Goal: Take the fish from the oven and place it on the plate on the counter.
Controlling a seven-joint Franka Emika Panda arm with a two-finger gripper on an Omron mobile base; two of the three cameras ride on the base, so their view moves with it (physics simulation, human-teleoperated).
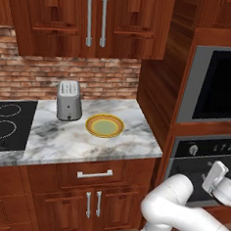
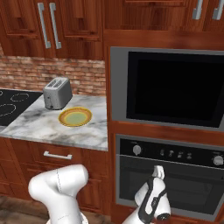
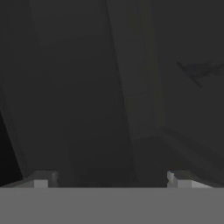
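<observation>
left base view: the marble counter (image 1: 61, 140) carries a steel toaster (image 1: 69, 100) and, at its 4 o'clock, the yellow-rimmed plate (image 1: 105, 126); a black cooktop (image 1: 6, 124) lies at 9 o'clock, a brick backsplash (image 1: 52, 75) behind. the oven (image 1: 202, 166) sits at 3 o'clock.

right base view: the oven's knob strip (image 2: 175, 153) shows whole, with a grey-framed black glass unit (image 2: 168, 87) above it.

hand view: the gripper (image 3: 109, 179) stands wide, empty, before a dark surface. a faint fish-like shape (image 3: 199, 70) lies at 2 o'clock.

The arm (image 2: 59, 186), low beside the oven (image 2: 175, 179), has glossy white rounded shells, dark seams at its joints and a blocky white hand.
</observation>
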